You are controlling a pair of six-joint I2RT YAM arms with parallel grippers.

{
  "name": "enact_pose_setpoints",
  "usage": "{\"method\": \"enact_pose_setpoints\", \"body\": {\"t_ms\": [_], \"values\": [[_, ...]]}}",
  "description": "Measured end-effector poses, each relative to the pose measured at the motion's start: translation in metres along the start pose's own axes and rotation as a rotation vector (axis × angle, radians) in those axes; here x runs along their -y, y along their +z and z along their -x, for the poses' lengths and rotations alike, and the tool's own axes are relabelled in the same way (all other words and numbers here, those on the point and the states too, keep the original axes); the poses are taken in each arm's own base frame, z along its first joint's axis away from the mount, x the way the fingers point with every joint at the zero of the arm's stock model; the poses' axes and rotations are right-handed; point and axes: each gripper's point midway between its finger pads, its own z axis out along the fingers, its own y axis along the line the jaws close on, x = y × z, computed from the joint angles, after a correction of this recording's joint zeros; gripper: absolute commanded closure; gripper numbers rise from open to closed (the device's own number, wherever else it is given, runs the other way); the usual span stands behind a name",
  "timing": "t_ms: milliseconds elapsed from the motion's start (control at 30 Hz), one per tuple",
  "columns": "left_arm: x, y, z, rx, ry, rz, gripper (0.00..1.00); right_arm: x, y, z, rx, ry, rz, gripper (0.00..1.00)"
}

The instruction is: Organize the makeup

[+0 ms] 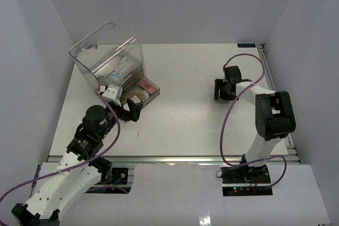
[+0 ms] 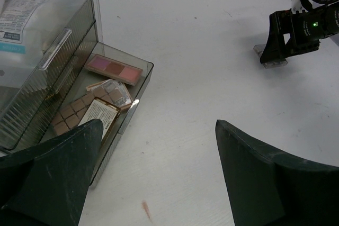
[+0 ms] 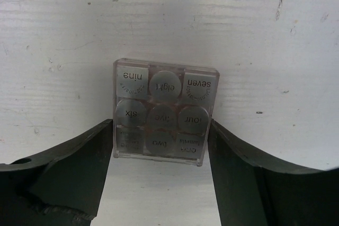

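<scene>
My right gripper [image 3: 161, 149] has both fingers against the sides of a clear square palette [image 3: 161, 110] with nine grey pans, low over the table at the right [image 1: 225, 92]. My left gripper [image 2: 159, 178] is open and empty over bare table beside the open drawer [image 2: 144, 80] of the clear box. The drawer holds a pink multi-pan strip [image 2: 114, 67], a brown palette [image 2: 71, 114], a small beige palette [image 2: 112, 91] and a black-gold palette with a white label [image 2: 98, 117]. Clear sachets with white-blue print [image 2: 18, 14] lie in the box's top part.
The big clear plastic box [image 1: 108, 51] stands at the back left, its lid raised and its drawer [image 1: 151, 87] pulled out towards the middle. A small reddish smear [image 2: 144, 208] marks the table. White walls enclose the table on three sides.
</scene>
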Motion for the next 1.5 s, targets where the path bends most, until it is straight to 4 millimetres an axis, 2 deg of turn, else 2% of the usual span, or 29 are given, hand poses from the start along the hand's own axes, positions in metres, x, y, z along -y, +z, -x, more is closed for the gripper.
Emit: {"method": "enact_pose_setpoints", "body": {"t_ms": [267, 367, 467, 567, 600, 700, 833, 933, 1033, 1133, 1233, 1367, 1500], "values": [[-0.001, 0.0, 0.001, 0.004, 0.001, 0.005, 0.02, 0.002, 0.0, 0.002, 0.019, -0.027, 0.004, 0.57], [-0.001, -0.001, 0.002, 0.007, 0.001, 0.005, 0.02, 0.0, -0.001, 0.003, 0.033, -0.058, 0.009, 0.6], [-0.002, -0.003, 0.004, 0.017, 0.0, 0.008, 0.02, -0.011, -0.01, 0.004, 0.074, -0.157, 0.017, 0.65], [-0.003, -0.005, 0.007, 0.032, 0.0, 0.019, 0.02, -0.043, -0.03, 0.017, 0.155, -0.315, 0.07, 0.7], [-0.004, -0.006, 0.009, 0.039, -0.001, 0.022, 0.02, -0.059, -0.038, 0.023, 0.194, -0.386, 0.099, 0.71], [-0.006, -0.009, 0.013, 0.059, -0.002, 0.034, 0.02, -0.117, -0.063, 0.036, 0.288, -0.622, 0.218, 0.73], [-0.01, -0.014, 0.019, 0.087, -0.005, 0.056, 0.02, -0.202, -0.106, 0.056, 0.413, -0.907, 0.42, 0.69], [-0.014, -0.018, 0.024, 0.11, -0.007, 0.079, 0.02, -0.253, -0.135, 0.069, 0.503, -1.04, 0.546, 0.69], [-0.019, -0.022, 0.029, 0.131, -0.008, 0.106, 0.02, -0.298, -0.151, 0.077, 0.546, -1.105, 0.65, 0.69], [-0.024, -0.026, 0.033, 0.152, -0.009, 0.13, 0.02, -0.344, -0.148, 0.087, 0.559, -1.098, 0.741, 0.69], [-0.027, -0.029, 0.036, 0.166, -0.011, 0.146, 0.02, -0.378, -0.13, 0.087, 0.529, -1.054, 0.808, 0.68], [-0.029, -0.029, 0.036, 0.168, -0.011, 0.16, 0.02, -0.4, -0.094, 0.07, 0.434, -0.991, 0.854, 0.67], [-0.03, -0.029, 0.036, 0.168, -0.009, 0.163, 0.02, -0.403, -0.067, 0.052, 0.348, -0.941, 0.861, 0.61]]}}
